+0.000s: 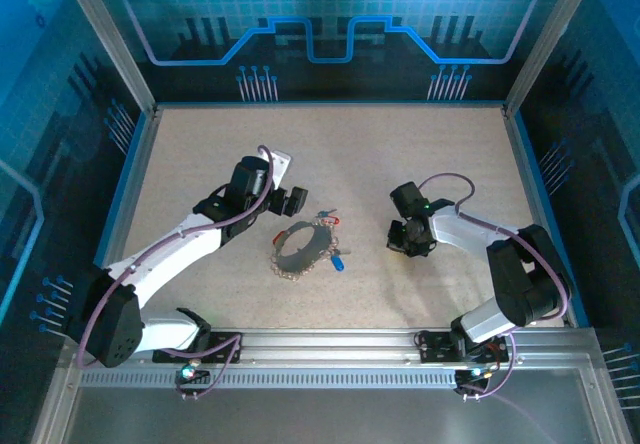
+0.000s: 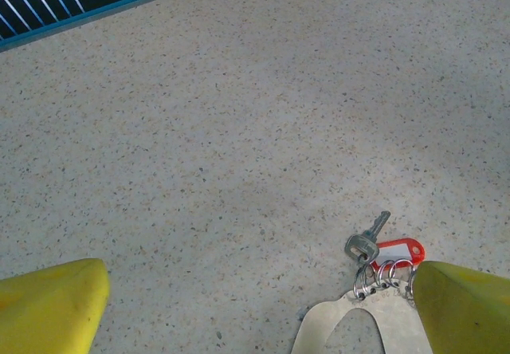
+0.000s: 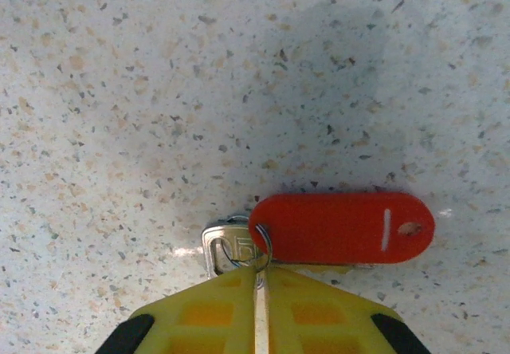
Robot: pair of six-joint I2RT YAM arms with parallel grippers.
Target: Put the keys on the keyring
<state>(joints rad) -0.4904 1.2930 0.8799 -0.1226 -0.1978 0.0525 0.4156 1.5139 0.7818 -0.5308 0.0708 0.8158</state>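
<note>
The right claw [image 3: 259, 278] is pinched shut on a silver key [image 3: 225, 246] whose red tag [image 3: 343, 226] lies sideways in front of it, and the big ring [image 1: 288, 254] sits off to its left on the table [image 1: 200, 154], just beside the wide open left claw [image 1: 293, 202], so the key must go left

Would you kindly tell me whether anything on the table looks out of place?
One red-tagged key lies alone on the table, well right of the keyring where the other keys hang; the right gripper is shut on it. Nothing looks damaged.
</note>
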